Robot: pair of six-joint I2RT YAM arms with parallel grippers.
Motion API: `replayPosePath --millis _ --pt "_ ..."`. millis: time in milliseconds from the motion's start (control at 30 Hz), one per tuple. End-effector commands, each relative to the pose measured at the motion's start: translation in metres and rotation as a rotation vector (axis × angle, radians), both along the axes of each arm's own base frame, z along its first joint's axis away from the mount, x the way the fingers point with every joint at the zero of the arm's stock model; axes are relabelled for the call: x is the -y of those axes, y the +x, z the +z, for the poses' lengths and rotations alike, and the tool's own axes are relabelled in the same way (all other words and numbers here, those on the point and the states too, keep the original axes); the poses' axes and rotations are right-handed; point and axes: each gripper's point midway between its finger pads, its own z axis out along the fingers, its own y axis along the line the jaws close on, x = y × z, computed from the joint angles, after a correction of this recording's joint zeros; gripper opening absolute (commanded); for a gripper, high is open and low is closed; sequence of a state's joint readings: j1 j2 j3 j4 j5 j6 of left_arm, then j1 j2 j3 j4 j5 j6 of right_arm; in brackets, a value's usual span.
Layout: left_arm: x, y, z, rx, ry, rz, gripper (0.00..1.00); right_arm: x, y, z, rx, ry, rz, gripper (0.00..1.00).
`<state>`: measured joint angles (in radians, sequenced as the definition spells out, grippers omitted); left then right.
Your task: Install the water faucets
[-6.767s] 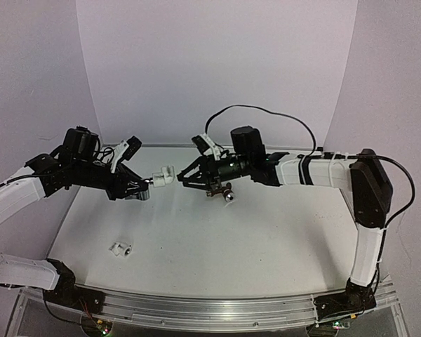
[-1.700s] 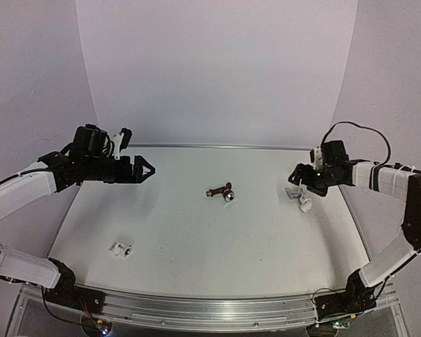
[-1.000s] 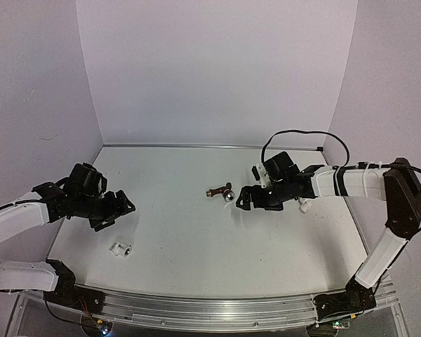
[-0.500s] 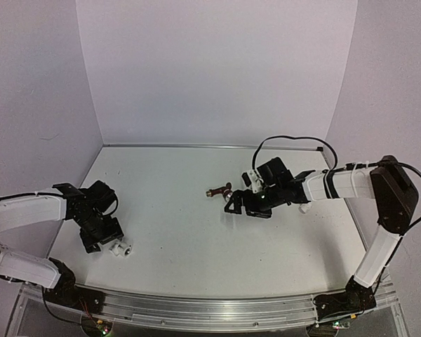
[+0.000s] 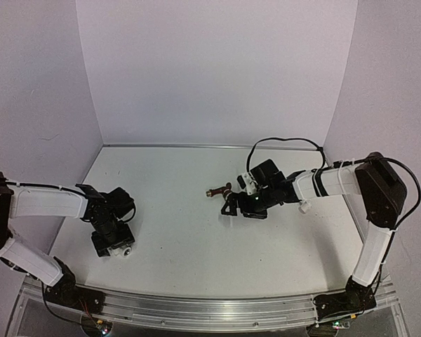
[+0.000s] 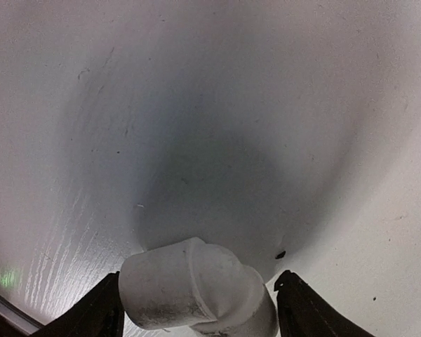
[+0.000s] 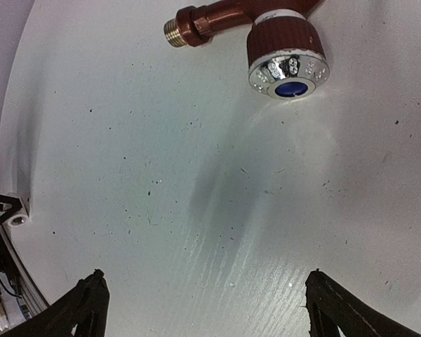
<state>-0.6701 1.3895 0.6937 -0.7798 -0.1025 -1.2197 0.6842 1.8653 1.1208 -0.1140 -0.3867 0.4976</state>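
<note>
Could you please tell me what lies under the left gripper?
A white pipe fitting lies on the table between the fingers of the left gripper. From above, the gripper covers most of it; whether the fingers touch it is unclear.

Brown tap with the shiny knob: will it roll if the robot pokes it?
Probably not far: the brown tap lies on its side, and its knob sticks out, which should stop rolling. It looks like metal, so likely stiff and heavyish. Its glossy skin may slip.
</note>
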Motion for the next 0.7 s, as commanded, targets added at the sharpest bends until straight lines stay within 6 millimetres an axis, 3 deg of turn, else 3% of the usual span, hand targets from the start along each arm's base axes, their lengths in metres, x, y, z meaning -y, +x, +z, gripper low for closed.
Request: replayPosePath --millis 0,267,433,533,667 --pt "-0.008 0.024 0.012 0.116 0.068 0.075 0.66 -0.008 0.004 0.005 0.024 0.017 0.019 0.98" --pt "-0.011 0.053 0.025 0.210 0.158 0.055 0.34 0.000 -0.001 0.003 0.024 0.001 0.008 0.98" --pt "-0.001 0.092 0.055 0.367 0.233 0.042 0.19 0.004 -0.004 -0.001 0.017 -0.011 0.000 0.98" --pt "0.009 0.112 0.071 0.451 0.251 -0.002 0.18 0.006 -0.005 -0.001 0.020 -0.016 0.000 0.98" --pt "0.033 0.125 0.069 0.457 0.191 -0.094 0.15 0.009 -0.007 0.000 0.014 -0.018 -0.009 0.98"
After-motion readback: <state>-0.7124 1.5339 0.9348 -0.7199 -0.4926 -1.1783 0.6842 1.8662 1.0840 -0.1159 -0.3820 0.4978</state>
